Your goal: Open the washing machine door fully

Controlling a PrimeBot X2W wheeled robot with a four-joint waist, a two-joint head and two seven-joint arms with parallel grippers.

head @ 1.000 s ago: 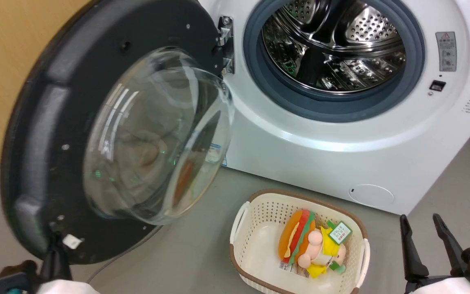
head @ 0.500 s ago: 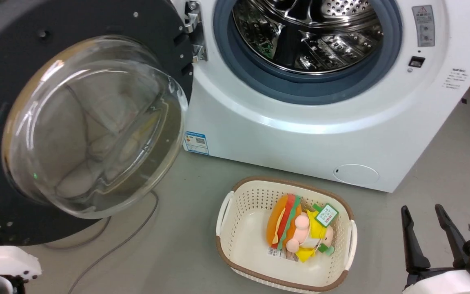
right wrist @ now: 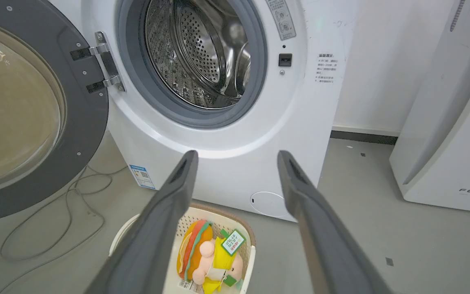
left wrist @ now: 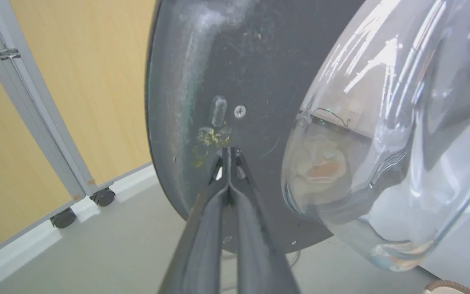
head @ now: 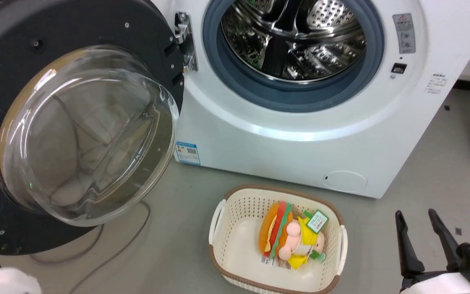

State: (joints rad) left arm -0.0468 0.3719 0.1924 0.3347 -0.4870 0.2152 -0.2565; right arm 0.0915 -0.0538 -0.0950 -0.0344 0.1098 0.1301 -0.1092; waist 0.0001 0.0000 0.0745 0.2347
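Two sets: left fingers (left wrist: 210, 220) closed at the matte round washing machine door (left wrist: 235, 61), right fingers (right wrist: 165, 212) apart.

Grey floor (head: 178, 265) bears the washing machine (head: 267, 155), a basket (head: 251, 206) and a loose cable (head: 117, 252).

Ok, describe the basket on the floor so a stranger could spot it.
Find the white washing machine with its black door swung open. On the grey floor in front sits a cream basket. Only it has a brown rim and a burger soft toy inside.
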